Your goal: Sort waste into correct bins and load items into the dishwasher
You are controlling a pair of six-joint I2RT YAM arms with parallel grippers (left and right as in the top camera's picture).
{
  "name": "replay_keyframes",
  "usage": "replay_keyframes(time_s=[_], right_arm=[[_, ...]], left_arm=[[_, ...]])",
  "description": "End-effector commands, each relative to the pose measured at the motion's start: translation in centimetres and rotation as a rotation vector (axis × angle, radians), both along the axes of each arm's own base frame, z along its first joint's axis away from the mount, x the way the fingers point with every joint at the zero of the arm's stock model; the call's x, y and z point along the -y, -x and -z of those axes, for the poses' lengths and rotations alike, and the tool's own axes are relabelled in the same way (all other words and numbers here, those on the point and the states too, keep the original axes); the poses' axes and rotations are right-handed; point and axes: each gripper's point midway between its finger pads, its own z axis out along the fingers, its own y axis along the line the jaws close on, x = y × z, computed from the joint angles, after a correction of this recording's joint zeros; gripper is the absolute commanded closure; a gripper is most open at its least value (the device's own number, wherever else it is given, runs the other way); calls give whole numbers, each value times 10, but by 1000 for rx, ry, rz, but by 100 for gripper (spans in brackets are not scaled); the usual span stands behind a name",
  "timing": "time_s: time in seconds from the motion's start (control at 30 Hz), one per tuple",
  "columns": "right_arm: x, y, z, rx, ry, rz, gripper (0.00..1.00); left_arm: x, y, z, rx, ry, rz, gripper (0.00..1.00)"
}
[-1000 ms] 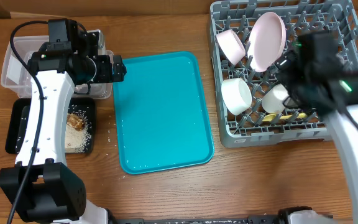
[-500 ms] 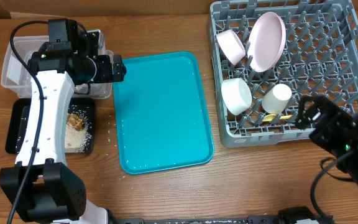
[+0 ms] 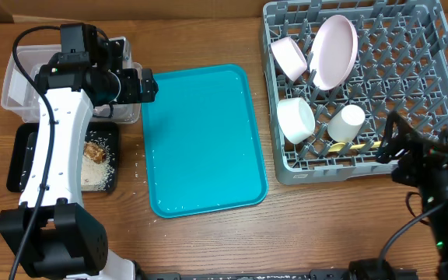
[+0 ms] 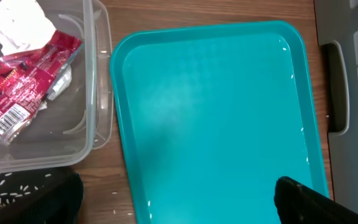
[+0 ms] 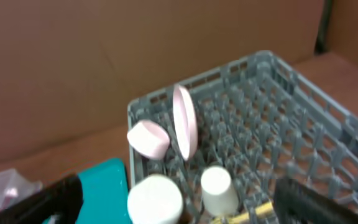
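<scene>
The grey plastic dish rack (image 3: 418, 78), square with a lattice floor and rows of upright pegs, is sitting at the far right of the wooden table (image 3: 208, 241), whose brown grain is showing all round it. Inside, a smooth pale pink plate (image 3: 334, 51) is standing on edge between pegs, its long axis running near to far in the overhead view. A pink bowl (image 3: 289, 57) is leaning just beside it, a round white bowl (image 3: 295, 119) and a small white cup (image 3: 346, 122) are resting nearer the front, and a yellow plastic spoon (image 5: 253, 214) is lying along the front wall. A glossy teal tray (image 3: 201, 140) with rounded corners is occupying the middle. At the left, a clear tub (image 4: 98, 93) is holding a shiny red wrapper (image 4: 17, 87), slanting lower left to upper right in the wrist view, and crumpled white paper (image 4: 14, 25). The shallow black tray (image 3: 18, 159) in front of it is holding a brown lump (image 3: 94, 152) among scattered rice grains. The left gripper (image 4: 179, 205) is hovering over the tub's edge with jaws spread wide and holding nothing. The right gripper (image 5: 179, 205) is hanging before the rack's front edge, equally agape and unladen. A plain brown backdrop (image 5: 104, 62) is rising behind the rack.
</scene>
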Motion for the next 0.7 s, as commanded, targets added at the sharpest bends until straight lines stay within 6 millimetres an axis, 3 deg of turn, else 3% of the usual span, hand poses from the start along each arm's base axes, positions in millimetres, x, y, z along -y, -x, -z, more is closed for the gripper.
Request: replay_keyframes(time_s=[0.0, 0.3, 0.67], right_arm=[[-1, 3, 35, 88, 30, -42, 0], [-11, -6, 146, 265, 4, -108, 0], [-13, -15, 210, 273, -21, -116, 0]], left_arm=[[-1, -3, -10, 28, -9, 9, 0], [-1, -3, -10, 28, -9, 9, 0], [-1, -3, -10, 28, -9, 9, 0]])
